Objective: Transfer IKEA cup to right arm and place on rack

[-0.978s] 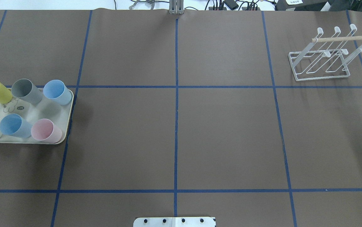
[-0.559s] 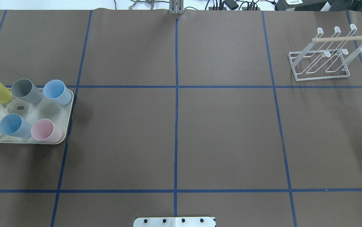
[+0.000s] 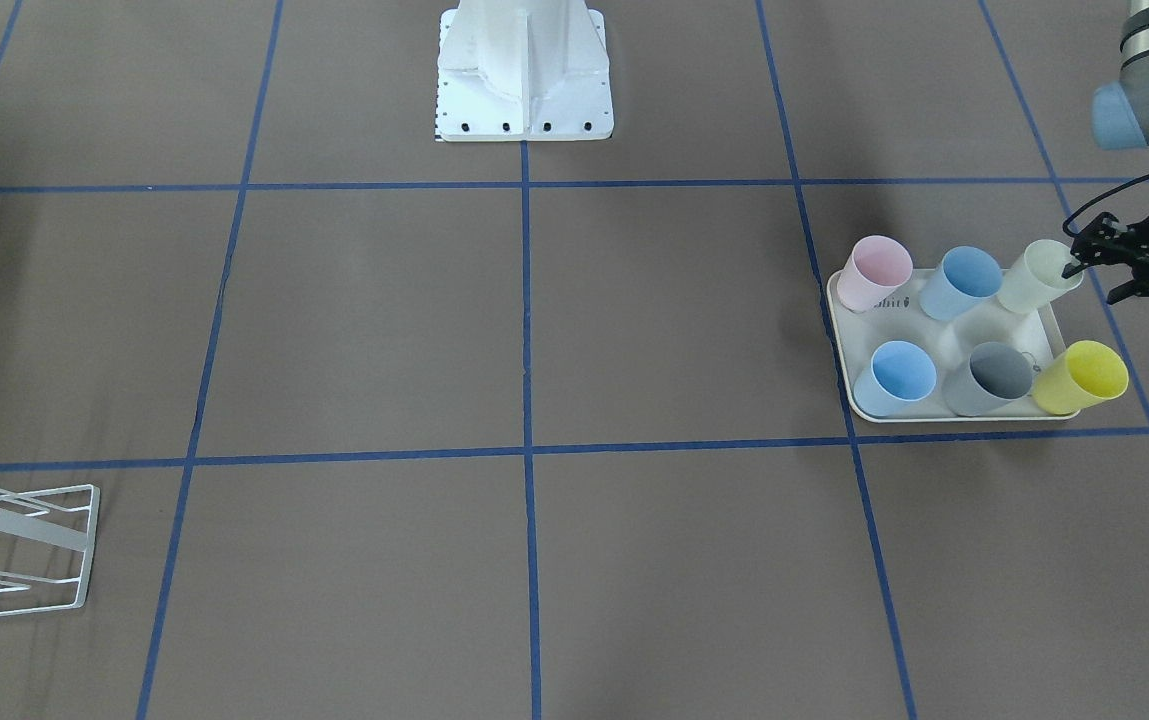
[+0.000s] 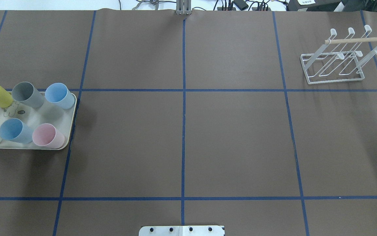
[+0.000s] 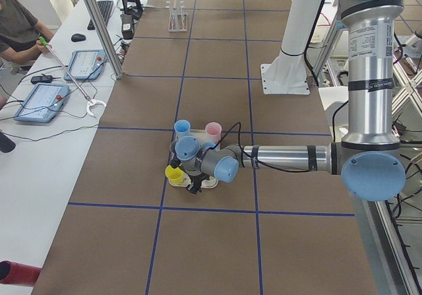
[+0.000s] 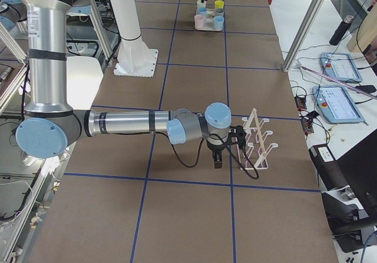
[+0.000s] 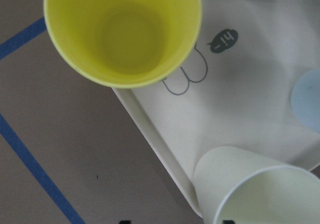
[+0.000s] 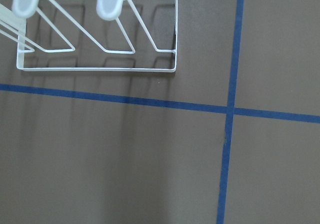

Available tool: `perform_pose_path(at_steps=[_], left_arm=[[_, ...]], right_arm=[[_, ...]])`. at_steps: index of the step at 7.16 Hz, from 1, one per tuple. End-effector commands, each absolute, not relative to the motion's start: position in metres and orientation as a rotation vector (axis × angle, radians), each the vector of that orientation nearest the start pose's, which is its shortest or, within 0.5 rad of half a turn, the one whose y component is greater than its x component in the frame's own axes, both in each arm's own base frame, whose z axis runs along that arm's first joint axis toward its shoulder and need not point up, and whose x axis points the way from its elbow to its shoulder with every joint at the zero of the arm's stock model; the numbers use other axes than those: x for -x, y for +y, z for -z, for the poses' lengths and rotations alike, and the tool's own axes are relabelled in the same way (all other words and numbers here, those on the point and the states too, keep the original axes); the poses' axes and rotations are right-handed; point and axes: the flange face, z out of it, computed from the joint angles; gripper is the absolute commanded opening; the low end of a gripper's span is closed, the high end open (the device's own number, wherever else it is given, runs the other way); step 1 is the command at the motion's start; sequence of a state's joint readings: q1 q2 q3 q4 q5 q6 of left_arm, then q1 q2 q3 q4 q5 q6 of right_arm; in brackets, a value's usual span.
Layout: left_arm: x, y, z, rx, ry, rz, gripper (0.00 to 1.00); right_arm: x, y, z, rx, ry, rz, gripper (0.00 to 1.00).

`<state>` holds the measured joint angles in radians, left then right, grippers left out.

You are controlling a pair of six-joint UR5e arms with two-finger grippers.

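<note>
Cup (image 3: 1029,285), pale green: left end effector (image 3: 1079,258) straddles rim, jaws apart.

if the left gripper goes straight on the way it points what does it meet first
Probably the pale green cup, at its rim; the left gripper is right beside it, but depth is unclear.

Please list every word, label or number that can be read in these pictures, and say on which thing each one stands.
"hi": in a dark speech bubble on the tray.
Print on the tray beside the pink cup: too blurred.
Label on the left arm: too small.
</note>
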<state>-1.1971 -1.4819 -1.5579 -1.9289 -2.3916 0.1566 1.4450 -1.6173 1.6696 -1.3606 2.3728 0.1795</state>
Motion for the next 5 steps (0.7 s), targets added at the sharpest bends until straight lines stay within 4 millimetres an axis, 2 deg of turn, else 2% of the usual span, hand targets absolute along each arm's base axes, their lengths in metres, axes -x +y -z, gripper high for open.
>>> perform_pose_path(at_steps=[1,2,3,4,5], left_arm=[[-0.116,-0.455,-0.665,-0.136,0.877,-0.571,0.04],[-0.117,-0.453,-0.66,-0.112,0.923,-0.537,0.0],[-0.116,-0.452,-0.655,-0.122,0.927,-0.537,0.0],[-0.11,-0.453,-0.639,-0.154,0.925,-0.539,0.0],[-0.081,-0.464,-0.617,-0.223,0.914,-0.496,0.0]], right_arm=[[0.0,-0.49,-0.608,-0.124,-0.826,0.055,1.0],[0.0,-0.49,-0.608,-0.122,-0.826,0.054,1.0],[0.0,-0.49,-0.609,-0.123,-0.823,0.054,1.0],[0.0,-0.49,-0.609,-0.124,-0.822,0.056,1.0],[0.001,-0.492,-0.604,-0.133,-0.823,0.06,1.0]])
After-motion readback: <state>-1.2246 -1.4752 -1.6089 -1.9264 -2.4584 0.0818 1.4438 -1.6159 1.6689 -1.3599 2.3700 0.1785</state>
